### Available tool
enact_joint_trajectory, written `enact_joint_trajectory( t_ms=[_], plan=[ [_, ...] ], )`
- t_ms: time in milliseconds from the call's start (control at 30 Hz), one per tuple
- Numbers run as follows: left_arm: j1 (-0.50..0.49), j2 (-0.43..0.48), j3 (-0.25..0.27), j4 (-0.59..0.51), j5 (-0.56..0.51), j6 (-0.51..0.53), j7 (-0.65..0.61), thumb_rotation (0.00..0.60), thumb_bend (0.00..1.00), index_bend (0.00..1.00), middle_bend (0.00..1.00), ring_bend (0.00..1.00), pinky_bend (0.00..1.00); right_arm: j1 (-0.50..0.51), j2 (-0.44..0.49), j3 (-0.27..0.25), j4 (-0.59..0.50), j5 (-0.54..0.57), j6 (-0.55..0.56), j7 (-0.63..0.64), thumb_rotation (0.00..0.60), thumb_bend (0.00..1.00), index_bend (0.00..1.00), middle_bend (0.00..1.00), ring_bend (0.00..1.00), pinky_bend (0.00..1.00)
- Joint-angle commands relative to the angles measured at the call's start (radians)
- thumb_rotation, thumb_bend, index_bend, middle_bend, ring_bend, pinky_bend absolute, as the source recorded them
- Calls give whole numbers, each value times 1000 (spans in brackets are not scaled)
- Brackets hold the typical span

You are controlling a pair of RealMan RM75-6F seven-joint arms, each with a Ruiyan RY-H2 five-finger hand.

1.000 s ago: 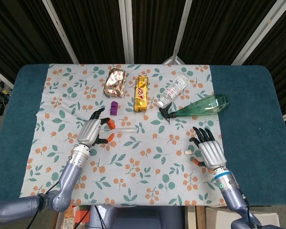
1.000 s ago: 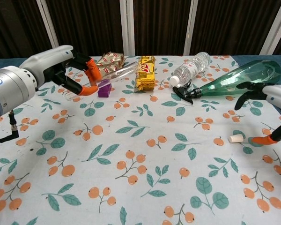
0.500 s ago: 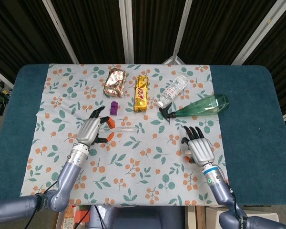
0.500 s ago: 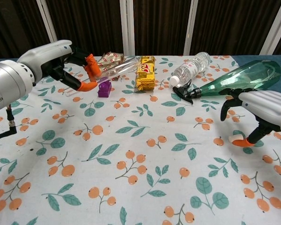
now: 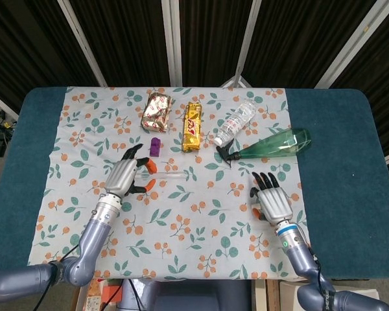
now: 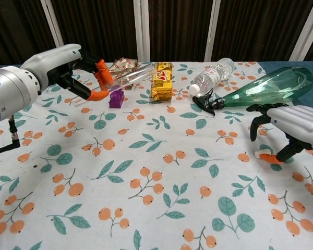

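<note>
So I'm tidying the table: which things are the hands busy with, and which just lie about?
Hands busy with:
clear tube, held by left robot hand
small cork, at right robot hand's thumb, not yet held

Lying about:
purple block
two snack packs
water bottle
green spray bottle

Lower centre of the cloth (image 5: pixel 181 240) lies open to us between both hands. Upper centre is crowded: purple block (image 5: pixel 155 146), gold bar (image 5: pixel 193 126), water bottle (image 5: pixel 235 122), green spray bottle (image 5: pixel 272 144).
</note>
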Motion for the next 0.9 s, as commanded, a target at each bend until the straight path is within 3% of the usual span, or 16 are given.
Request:
enact_joint_trajectory(
  t_ms=[33,900],
  plan=[
    [-1,-1,0,1,-1,1,0,600,521,634,490,46,0,-1,-1,-4,-1,1,3,1,600,349,450,87,0,0],
    [-4,10,3,-1,-6,4,-11,600,521,634,490,46,0,6,-12,-21,44,24,14,-26,600,355,502,124,0,1]
  ],
)
